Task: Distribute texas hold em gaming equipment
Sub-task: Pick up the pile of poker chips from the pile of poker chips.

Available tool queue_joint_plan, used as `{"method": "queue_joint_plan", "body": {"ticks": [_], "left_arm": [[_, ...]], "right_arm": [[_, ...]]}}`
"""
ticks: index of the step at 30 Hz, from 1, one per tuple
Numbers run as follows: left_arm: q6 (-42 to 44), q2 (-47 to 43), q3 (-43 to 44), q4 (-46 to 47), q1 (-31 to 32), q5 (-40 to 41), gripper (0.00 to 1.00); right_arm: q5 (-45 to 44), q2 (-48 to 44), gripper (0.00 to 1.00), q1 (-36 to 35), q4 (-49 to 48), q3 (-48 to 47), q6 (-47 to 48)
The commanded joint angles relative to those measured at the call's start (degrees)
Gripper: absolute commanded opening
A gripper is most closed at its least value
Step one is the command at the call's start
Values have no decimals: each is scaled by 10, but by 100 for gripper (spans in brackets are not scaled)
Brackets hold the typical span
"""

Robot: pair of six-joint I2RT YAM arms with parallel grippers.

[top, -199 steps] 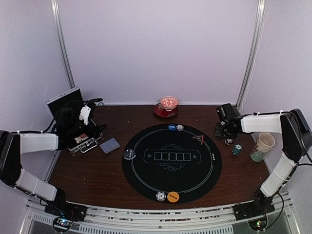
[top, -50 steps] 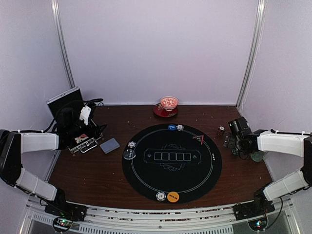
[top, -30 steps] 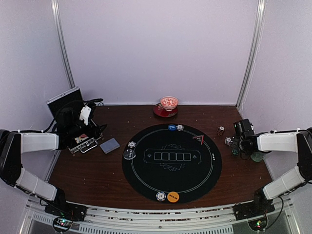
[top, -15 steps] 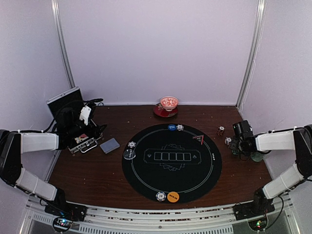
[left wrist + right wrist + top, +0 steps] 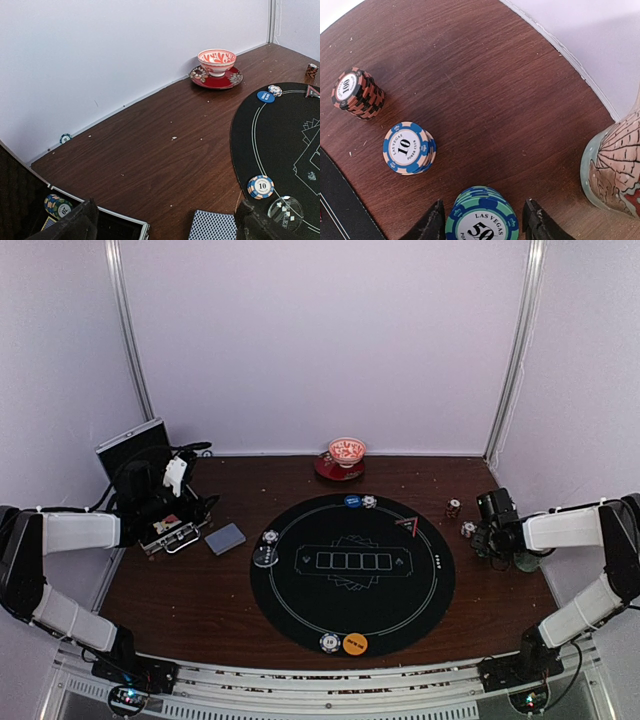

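A green-and-blue "50" poker chip stack (image 5: 482,220) stands on the wood between the fingers of my right gripper (image 5: 484,204). The jaws are open, with a gap still showing on the right side. Beyond it stand a blue "10" stack (image 5: 407,147) and a red "100" stack (image 5: 356,92). From above, my right gripper (image 5: 487,540) hides the green stack. My left gripper (image 5: 167,206) hangs wide open and empty over the table by the playing cards (image 5: 212,226). A blue "10" stack (image 5: 260,186) and a clear disc (image 5: 290,207) lie on the mat's left edge.
A patterned cup (image 5: 615,165) stands just right of my right gripper. The black mat (image 5: 300,590) carries a blue disc (image 5: 352,501), an orange disc (image 5: 355,644) and small chip stacks. The open case (image 5: 170,530) with chips sits under the left arm. The bowl (image 5: 347,452) is at the back.
My right gripper has settled over the green stack and its jaws have narrowed round it. The left arm has not moved.
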State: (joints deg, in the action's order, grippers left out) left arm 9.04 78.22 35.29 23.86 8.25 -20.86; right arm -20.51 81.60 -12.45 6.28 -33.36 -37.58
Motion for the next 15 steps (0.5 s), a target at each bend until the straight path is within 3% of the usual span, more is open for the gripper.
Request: {"method": "queue_joint_plan", "body": {"ticks": [1, 15], "left_arm": [[-2, -9, 12, 10, 0, -11, 98], [-2, -8, 13, 10, 0, -11, 98]], "right_arm": [[-2, -2, 52, 4, -5, 5, 1], [-3, -7, 45, 4, -1, 4, 4]]}}
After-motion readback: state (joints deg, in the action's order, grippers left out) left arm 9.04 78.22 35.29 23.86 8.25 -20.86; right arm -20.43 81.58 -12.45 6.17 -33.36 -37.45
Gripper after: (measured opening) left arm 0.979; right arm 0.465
